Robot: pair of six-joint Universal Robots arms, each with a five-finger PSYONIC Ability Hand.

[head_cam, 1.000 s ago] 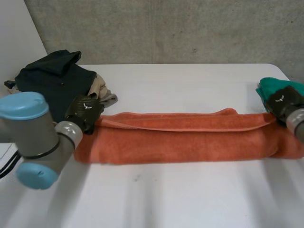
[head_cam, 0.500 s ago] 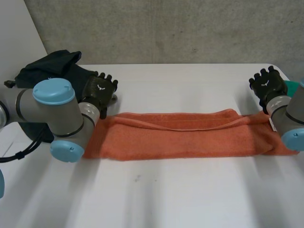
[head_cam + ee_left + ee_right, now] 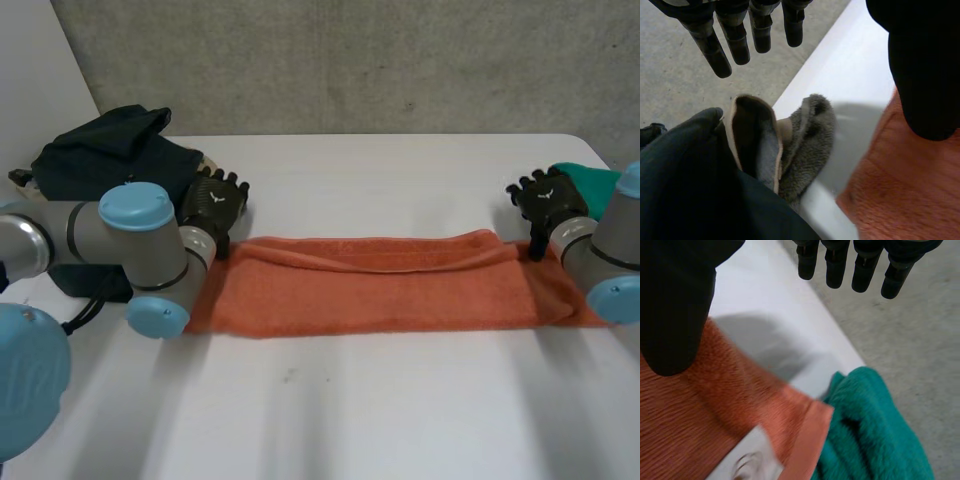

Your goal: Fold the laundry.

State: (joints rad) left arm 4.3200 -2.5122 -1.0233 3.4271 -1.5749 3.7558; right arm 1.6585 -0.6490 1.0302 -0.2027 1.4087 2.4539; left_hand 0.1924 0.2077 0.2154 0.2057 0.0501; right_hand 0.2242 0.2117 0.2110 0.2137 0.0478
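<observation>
Seen from above, an orange towel (image 3: 370, 285) lies folded lengthwise on the table (image 3: 380, 400), with the left hand (image 3: 212, 203) and right hand (image 3: 545, 200) spread and empty at its ends. Left wrist: straight fingers (image 3: 735, 40) near dark clothes (image 3: 685, 185). Right wrist: straight fingers (image 3: 862, 265), green towel (image 3: 870, 440) touching the orange one

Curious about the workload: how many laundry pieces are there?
5: orange towel, centre; teal towel at its right end; dark garment, beige cloth, grey fluffy cloth piled left. More may hide.

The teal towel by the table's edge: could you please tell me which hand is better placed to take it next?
Probably the right hand: open, it hovers beside the teal towel, while the left hand is at the orange towel's far end, by the dark garment.
</observation>
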